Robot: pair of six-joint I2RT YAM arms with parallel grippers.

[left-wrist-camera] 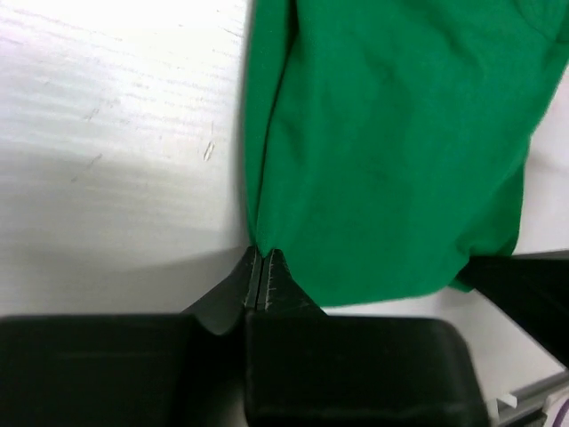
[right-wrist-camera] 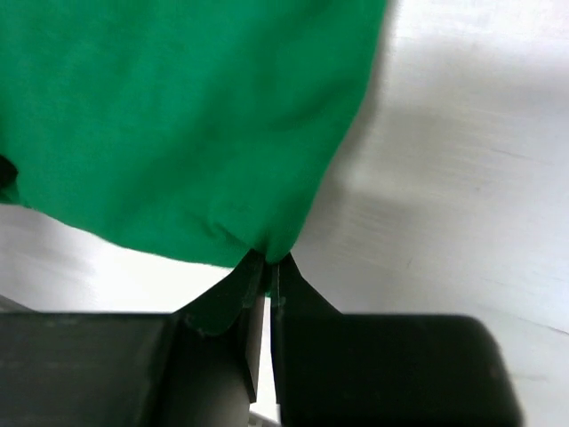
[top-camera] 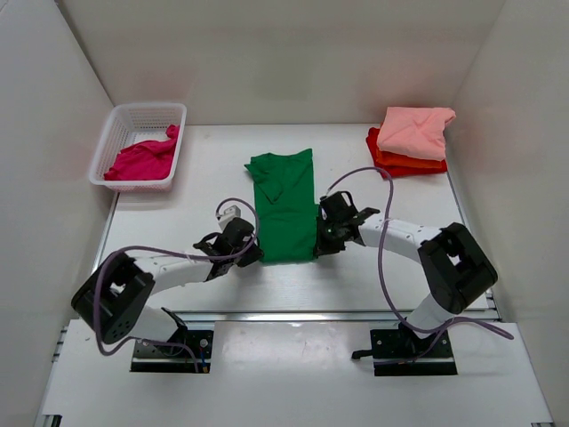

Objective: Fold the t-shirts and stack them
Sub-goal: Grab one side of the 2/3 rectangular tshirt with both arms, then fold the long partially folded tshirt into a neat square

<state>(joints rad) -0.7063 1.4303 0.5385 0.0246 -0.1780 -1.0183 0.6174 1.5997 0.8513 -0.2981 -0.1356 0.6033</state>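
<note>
The green t-shirt (top-camera: 284,205) lies as a long strip in the middle of the surface (top-camera: 196,178), its collar end away from the arms. The left gripper (left-wrist-camera: 264,267) is closed on the shirt's near left corner, and the right gripper (right-wrist-camera: 267,267) is pinched shut on the near right corner, each holding just a small nip of hem.

To my eye the step in hand is the crosswise fold, bringing the near hem up over the body towards the collar. To do it well, both corners should rise together and level, so the hem does not skew. They should lift only enough for the cloth to clear itself, travel straight towards the collar, and set down square on the far edge before letting go. With so little cloth in each pinch, a jerk could pull a corner free.

Beyond the shirt to its left stands a white lattice basket (top-camera: 116,133) with a magenta t-shirt (top-camera: 142,160) crumpled inside. Beyond it to the right a folded salmon pink t-shirt (top-camera: 413,129) sits on an orange-red t-shirt (top-camera: 400,165); I cannot tell how many layers lie under it. Plain white walls (top-camera: 44,133) close in three sides.
</note>
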